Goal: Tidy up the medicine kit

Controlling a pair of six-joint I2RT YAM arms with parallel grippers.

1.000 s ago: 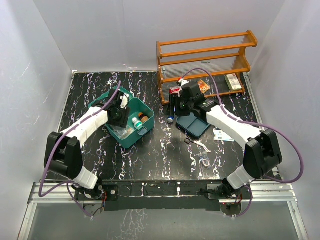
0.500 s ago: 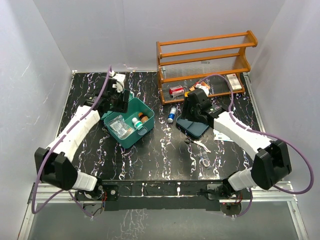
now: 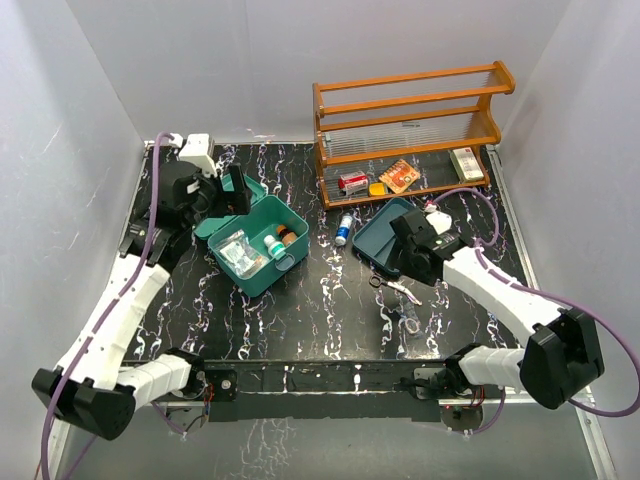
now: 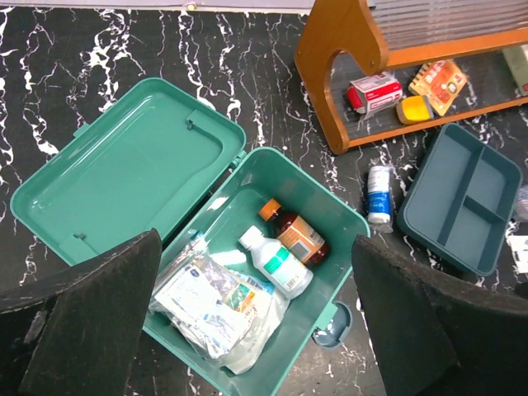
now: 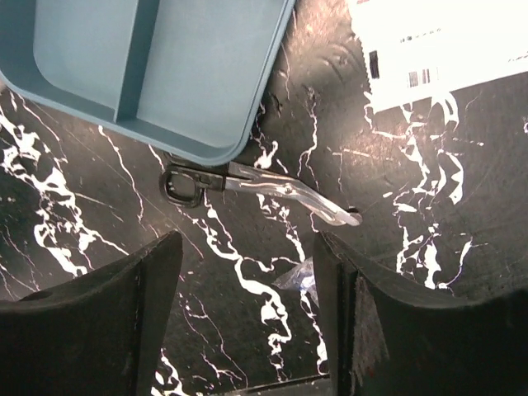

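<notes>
The top view sits high above and behind the arms [image 3: 118,300], looking down and forward, far enough back to take in the whole table [image 3: 300,300]. The left wrist view hangs well above the kit [image 4: 124,165], facing steeply down, with the rack [image 4: 338,49] and tray [image 4: 462,206] at its right. The right wrist view looks down from close to the tabletop — just a tray corner, a metal tool [image 5: 264,188], a white printed packet and a bit of clear plastic. All three share the tray.
</notes>
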